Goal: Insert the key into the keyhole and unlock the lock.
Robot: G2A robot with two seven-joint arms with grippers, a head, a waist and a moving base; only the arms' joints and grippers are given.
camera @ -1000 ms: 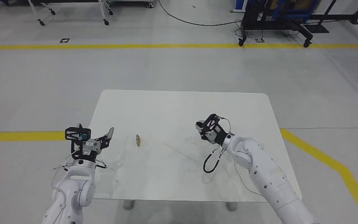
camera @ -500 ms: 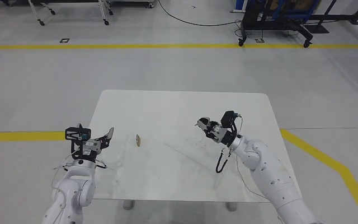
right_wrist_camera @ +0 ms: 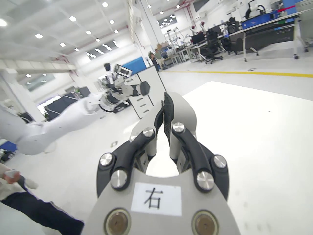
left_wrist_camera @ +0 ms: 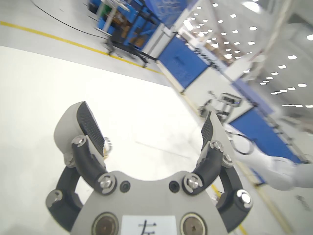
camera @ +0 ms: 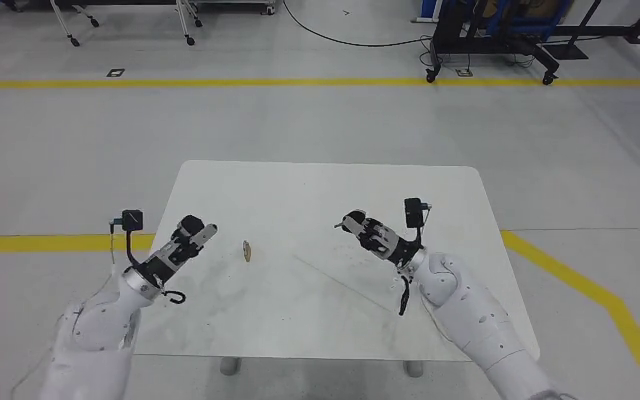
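A small brass lock (camera: 245, 250) lies on the white table (camera: 300, 190), left of the middle. My left gripper (camera: 197, 235) hovers open just left of the lock, its fingertips pointing level out past it. In the left wrist view the wide-open left gripper (left_wrist_camera: 146, 125) has the lock (left_wrist_camera: 107, 145) peeking out behind one finger (left_wrist_camera: 85, 121). My right gripper (camera: 350, 222) hangs over the table's middle, shut, with a thin dark tip, apparently the key (camera: 338, 225), sticking out towards the lock. In the right wrist view the right gripper's (right_wrist_camera: 164, 106) pads are pressed together.
The table's front edge (camera: 320, 355) runs close under both forearms. A black cable loop (camera: 404, 295) hangs from the right wrist. Yellow floor lines (camera: 300, 82) and wheeled racks (camera: 490, 40) lie well beyond the table.
My left gripper has swung from standing at the table's left edge to lying forward towards the lock. My right gripper has lifted off the table and turned to point left.
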